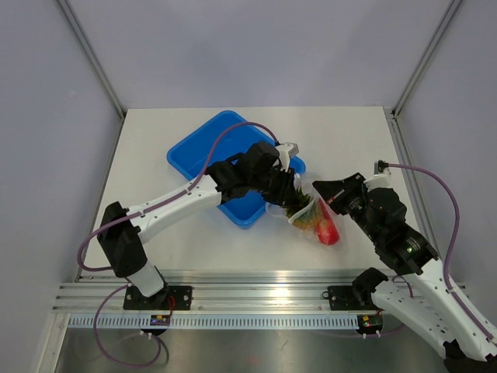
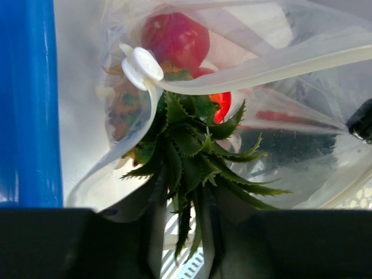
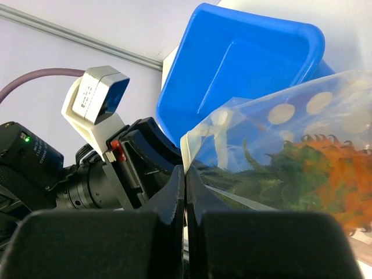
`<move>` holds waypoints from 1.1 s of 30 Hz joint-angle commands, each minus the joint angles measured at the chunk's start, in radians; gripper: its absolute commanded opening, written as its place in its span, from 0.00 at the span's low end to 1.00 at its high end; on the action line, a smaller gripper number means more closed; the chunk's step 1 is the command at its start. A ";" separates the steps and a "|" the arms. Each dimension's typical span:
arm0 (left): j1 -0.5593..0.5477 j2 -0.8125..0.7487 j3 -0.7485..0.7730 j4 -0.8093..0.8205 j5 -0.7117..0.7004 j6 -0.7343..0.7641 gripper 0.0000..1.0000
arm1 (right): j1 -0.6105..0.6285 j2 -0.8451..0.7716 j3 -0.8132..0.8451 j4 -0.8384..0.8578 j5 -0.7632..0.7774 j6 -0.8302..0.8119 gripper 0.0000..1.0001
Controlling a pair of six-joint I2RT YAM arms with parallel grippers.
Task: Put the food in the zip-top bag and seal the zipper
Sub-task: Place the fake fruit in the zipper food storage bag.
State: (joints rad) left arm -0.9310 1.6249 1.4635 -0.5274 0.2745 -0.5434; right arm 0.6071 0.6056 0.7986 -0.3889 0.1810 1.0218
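Note:
The clear zip-top bag (image 1: 313, 220) lies right of centre with its mouth raised toward the left. Two red fruits (image 1: 329, 231) sit inside it; they show in the left wrist view (image 2: 175, 38). The orange pineapple (image 1: 304, 210) is partly in the mouth, with its green crown (image 2: 192, 139) sticking out. My left gripper (image 1: 289, 190) is closing on the crown (image 2: 181, 180). The zipper strip (image 2: 279, 55) runs above the crown. My right gripper (image 1: 321, 189) is shut on the bag's mouth edge (image 3: 185, 170); the pineapple (image 3: 334, 168) shows through the plastic.
A blue tray (image 1: 206, 151) stands behind and left of the bag, under the left arm's wrist; it shows in the left wrist view (image 2: 29, 104) and the right wrist view (image 3: 244, 64). The table's front edge and rail lie near the arm bases.

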 commanded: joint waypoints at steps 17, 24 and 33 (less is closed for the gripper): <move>0.026 -0.080 -0.020 0.161 0.140 -0.096 0.00 | 0.005 -0.020 0.013 0.004 -0.018 0.008 0.00; 0.027 -0.030 -0.054 0.251 0.190 -0.158 0.00 | 0.005 -0.006 0.016 0.024 -0.061 0.008 0.00; 0.029 0.039 0.046 0.155 0.240 -0.141 0.00 | 0.005 -0.021 0.013 0.012 -0.066 0.004 0.00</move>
State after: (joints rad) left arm -0.9043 1.6669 1.4582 -0.3912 0.4576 -0.6750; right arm 0.6071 0.5976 0.7982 -0.4194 0.1360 1.0218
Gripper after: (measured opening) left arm 0.016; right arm 0.010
